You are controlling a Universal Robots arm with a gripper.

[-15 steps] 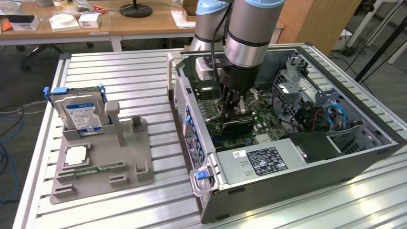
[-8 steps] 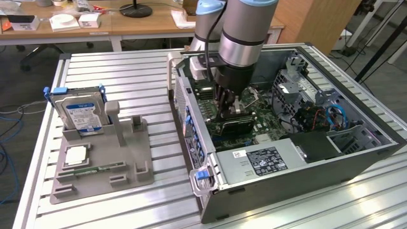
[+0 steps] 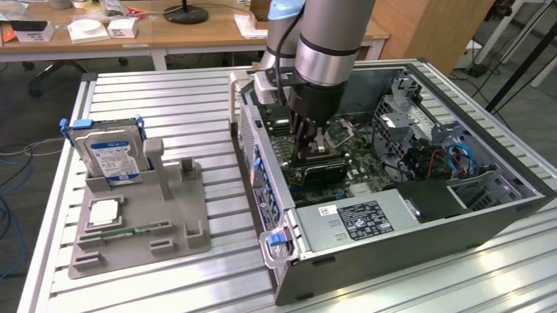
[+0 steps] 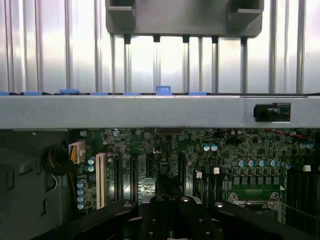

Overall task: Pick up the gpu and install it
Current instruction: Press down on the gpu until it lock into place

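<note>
Exterior view: arm reaches down into the open PC case point(image 3: 487, 215), lying on its side on the slatted table point(image 3: 174, 104). Gripper point(image 3: 315, 151) sits low over the motherboard point(image 3: 348, 140), fingers pressed together. The gpu point(image 3: 320, 172), a dark flat card, lies directly under the fingertips in the slot area, apparently already in or on its slot; the fingers do not pinch its edge; whether they press on it cannot be told. Grey parts holder point(image 3: 174, 222) on the exterior view's left carries the hard drive point(image 3: 109, 156) standing upright, plus a cpu point(image 3: 104, 212) and memory stick point(image 3: 126, 230) lying flat.

Wrist view: closed fingers point(image 4: 157, 220) at the frame edge, expansion slots point(image 4: 125, 177) just beyond them, case wall point(image 4: 150, 111) across the middle, holder past it. The card itself is hidden by the fingers.

Risk: card may be only partly seated or tilted in the slot, judging by how little of the slot contact is visible. Pushing off-axis could bend pins or stress the board. Closed fingers may also snag neighbouring connectors or the case wall.
</note>
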